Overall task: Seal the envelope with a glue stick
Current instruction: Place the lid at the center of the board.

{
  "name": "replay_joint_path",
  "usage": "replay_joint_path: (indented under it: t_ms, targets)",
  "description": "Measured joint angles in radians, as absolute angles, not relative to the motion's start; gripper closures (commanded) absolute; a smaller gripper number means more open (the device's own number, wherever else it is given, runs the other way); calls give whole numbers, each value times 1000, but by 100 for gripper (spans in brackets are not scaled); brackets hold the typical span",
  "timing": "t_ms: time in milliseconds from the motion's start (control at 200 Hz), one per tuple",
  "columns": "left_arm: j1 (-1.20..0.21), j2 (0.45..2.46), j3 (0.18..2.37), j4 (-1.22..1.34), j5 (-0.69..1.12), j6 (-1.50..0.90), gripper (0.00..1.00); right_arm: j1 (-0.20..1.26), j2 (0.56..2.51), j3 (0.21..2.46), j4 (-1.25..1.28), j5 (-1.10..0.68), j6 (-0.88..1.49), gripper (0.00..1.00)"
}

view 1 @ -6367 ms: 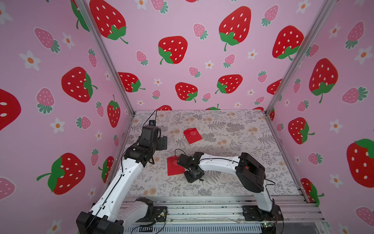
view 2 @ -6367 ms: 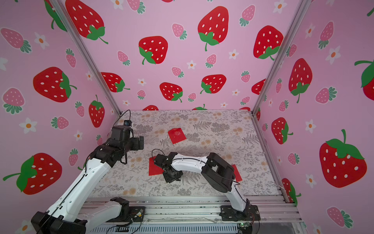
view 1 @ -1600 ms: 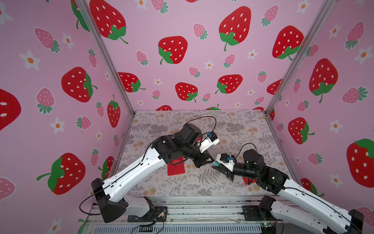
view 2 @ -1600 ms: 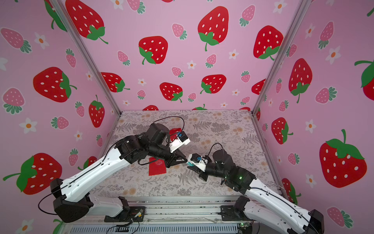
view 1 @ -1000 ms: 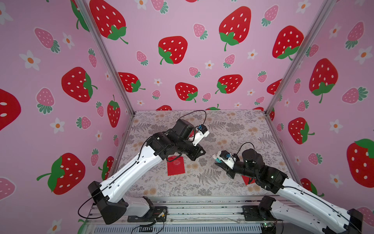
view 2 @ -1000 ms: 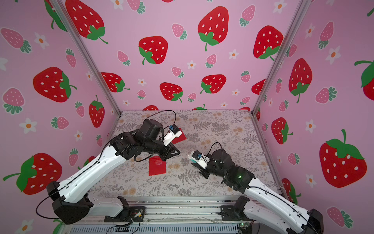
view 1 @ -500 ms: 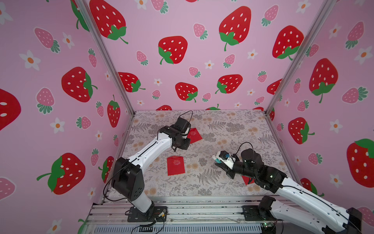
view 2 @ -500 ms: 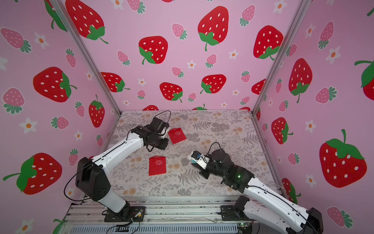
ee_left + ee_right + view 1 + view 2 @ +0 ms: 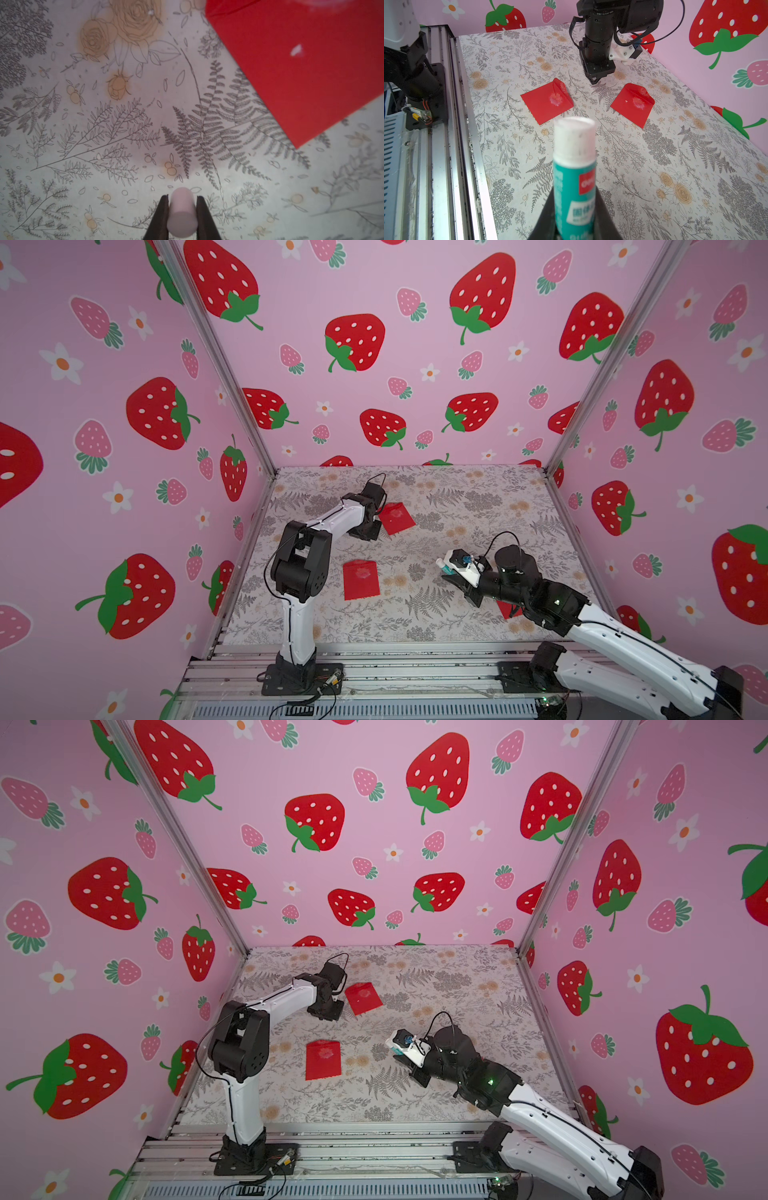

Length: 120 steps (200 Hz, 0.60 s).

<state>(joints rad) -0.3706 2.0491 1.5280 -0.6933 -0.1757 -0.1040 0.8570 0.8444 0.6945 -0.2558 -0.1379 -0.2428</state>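
Observation:
My right gripper [image 9: 574, 199] is shut on the glue stick [image 9: 574, 176], a teal-labelled tube whose bare white top has no cap on it. In both top views the glue stick [image 9: 446, 566] [image 9: 395, 1046] is held above the table's right half. My left gripper [image 9: 182, 197] is shut on a small white cap [image 9: 182, 212]. It points down at the table beside the far red envelope [image 9: 397, 517] [image 9: 301, 72]. A nearer red envelope [image 9: 360, 580] [image 9: 548, 102] lies mid-table. Both envelopes have a raised flap and white smears.
Another red piece [image 9: 509, 608] lies partly under my right arm. Pink strawberry walls [image 9: 415, 364] close in the floral table [image 9: 457, 497] on three sides. An aluminium rail [image 9: 395, 672] with both arm bases runs along the front edge.
My left arm has swung from the middle of the table to the back left and come down beside the far envelope, still holding the cap. The right arm has risen well above the table.

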Motion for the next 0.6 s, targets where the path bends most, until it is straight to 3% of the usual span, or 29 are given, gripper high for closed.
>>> replay_joint_path:
  t_ms: [155,600]
  targets:
    - [-353,2083,1541,-677,-169,-110,95,857,844,694,-257,-138,-243,100]
    - [-352,2116,1566,-678,-138,-119,53,857,848,695,-259,-127,-243,100]
